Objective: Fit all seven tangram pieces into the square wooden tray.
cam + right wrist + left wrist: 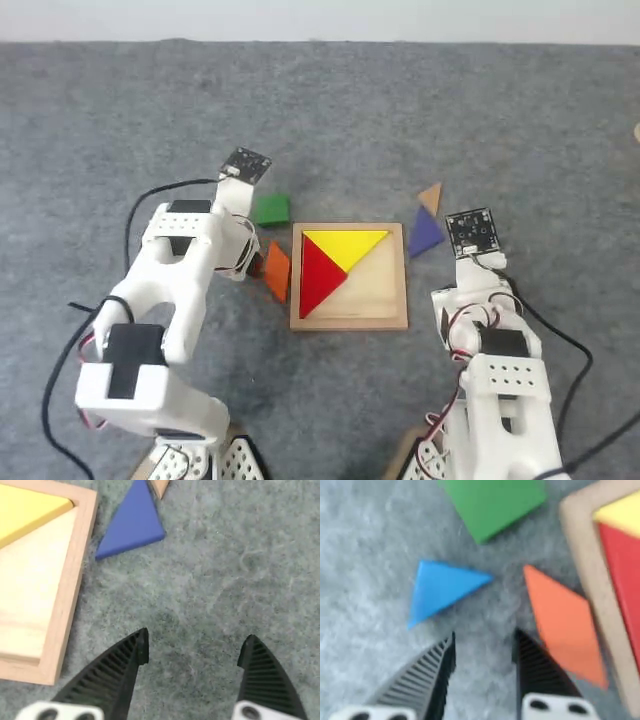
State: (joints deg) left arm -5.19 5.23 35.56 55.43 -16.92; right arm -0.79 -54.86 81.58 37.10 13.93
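I work on grey felt [320, 110] that covers the whole table, with the left arm [170, 290] bent in from one side of the tray [349, 324] and the right arm [500, 380] from the other. The left gripper [484, 636] hangs over bare felt, its jaws partly open and holding nothing. The right gripper [196, 636] is spread wide, also empty, just off the tray's outer edge. The tray lies between the arms and holds two big pieces: the yellow triangle [347, 246] along its far side and the red triangle [318, 275] against its left side. The rest of the floor is bare wood. Five pieces lie outside. The dark blue triangle [424, 233] is just off the far right corner. The green square [271, 209] is beyond the far left corner. The orange slanted piece [277, 270] lies just beside the left rim. The light blue triangle [440, 587] is near my left jaws. The tan triangle [431, 196] is the smallest, beyond the dark blue one. I judge the left arm's next pick to be orange or light blue, since the jaws sit between them. To do it well I would centre over one piece first. I would turn the wrist so the fingers close on two parallel edges, come down flat to the felt, and keep clear of the rim.
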